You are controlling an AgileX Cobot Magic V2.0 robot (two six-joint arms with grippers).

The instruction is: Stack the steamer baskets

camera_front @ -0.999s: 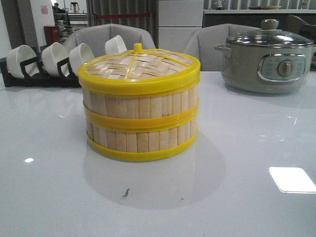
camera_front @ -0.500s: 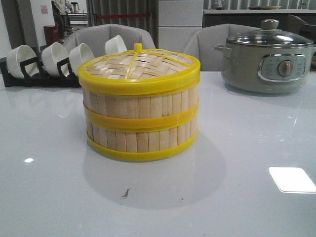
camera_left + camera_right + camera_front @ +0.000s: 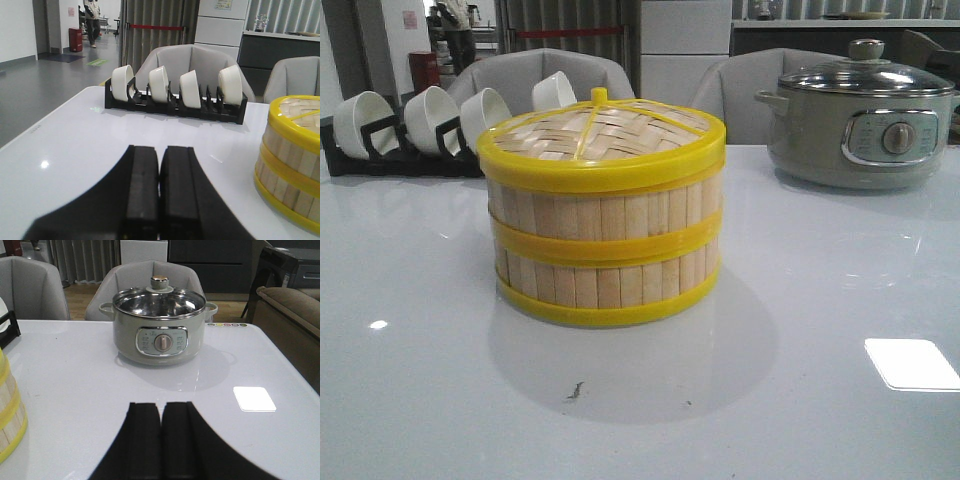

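Nothing on the table has shifted since the earlier frames; only a person far back in the room has moved into sight by the doorway. Both arms hang low over the white table (image 3: 840,300), well clear of the work. The left gripper (image 3: 159,165) has its black fingers pressed together with nothing between them, and the right gripper (image 3: 161,422) is pressed together and empty too.

Near the left gripper, off to one side, stand the two steamer baskets (image 3: 605,250), one seated squarely on the other, their yellow rims meeting at the middle band. A woven bamboo lid (image 3: 600,135) with a yellow rim caps the upper basket. From the left wrist view a black rack (image 3: 175,102) holding four white bowls on edge stands beyond the fingers, at the table's far side.

Ahead of the right gripper sits a grey-green electric pot (image 3: 159,332) with a glass lid and a round dial; the small markings on its panel are too fine to read.
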